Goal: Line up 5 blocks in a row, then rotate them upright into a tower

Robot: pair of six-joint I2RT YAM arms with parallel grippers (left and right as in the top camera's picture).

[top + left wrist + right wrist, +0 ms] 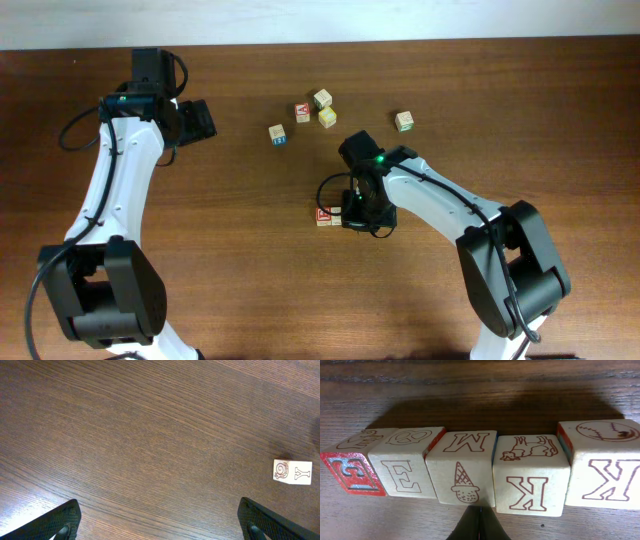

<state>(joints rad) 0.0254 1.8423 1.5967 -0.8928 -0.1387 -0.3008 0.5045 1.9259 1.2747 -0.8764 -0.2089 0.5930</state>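
Note:
Some of the blocks form one line of pale-wood cubes on the table. In the right wrist view they run from a red-framed cube (352, 472) past an E cube (405, 471), an ice-cream cube (462, 474) and a K cube (532, 486) to a second K cube (605, 475). My right gripper (479, 522) is shut, its tip against the front of the line at the seam between the ice-cream cube and the first K cube. From overhead, only the line's left end (326, 215) shows beside the right gripper (355, 212). My left gripper (160, 525) hangs open over bare wood at the far left (203, 120).
Several single cubes lie scattered behind the line: one blue-marked (277, 134), a cluster of three (318, 108) and one to the right (404, 121). A snail-and-Y cube (292, 471) lies right of the left gripper. The table's far edge (400, 40) runs along the top.

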